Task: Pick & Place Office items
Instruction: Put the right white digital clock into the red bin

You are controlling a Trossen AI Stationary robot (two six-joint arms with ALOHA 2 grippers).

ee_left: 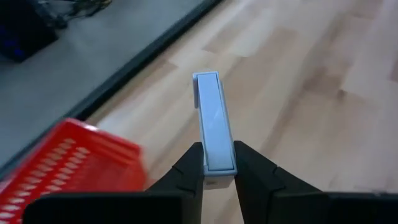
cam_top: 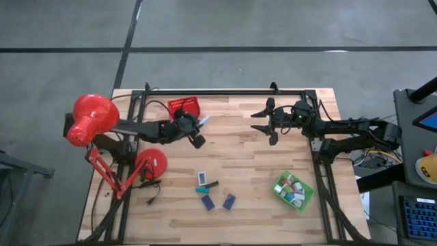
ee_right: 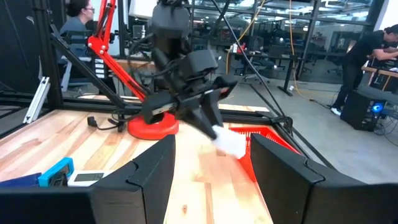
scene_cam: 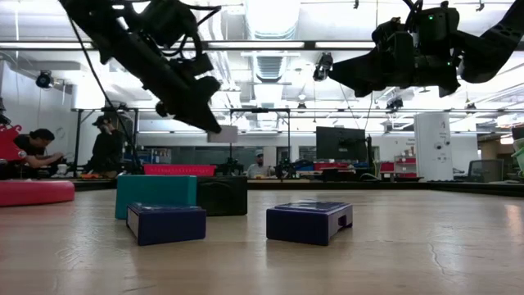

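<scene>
High view: the left gripper (cam_top: 199, 131) hangs beside the red tray (cam_top: 184, 106) at the back of the wooden surface (cam_top: 246, 157), clamped on a white block (cam_top: 203, 121). The right gripper (cam_top: 261, 121) waits mid-back, its fingers parted with nothing between them. Loose office items — two navy blocks (cam_top: 207, 202), a teal block, a black block and a white device (cam_top: 203, 179) — lie near the front; others fill the green tray (cam_top: 294, 190).

Low view: both arms hang above the navy blocks.

Left wrist view: fingers (ee_left: 186, 174) pinch the white block's end — the red tray lies just beside.
</scene>
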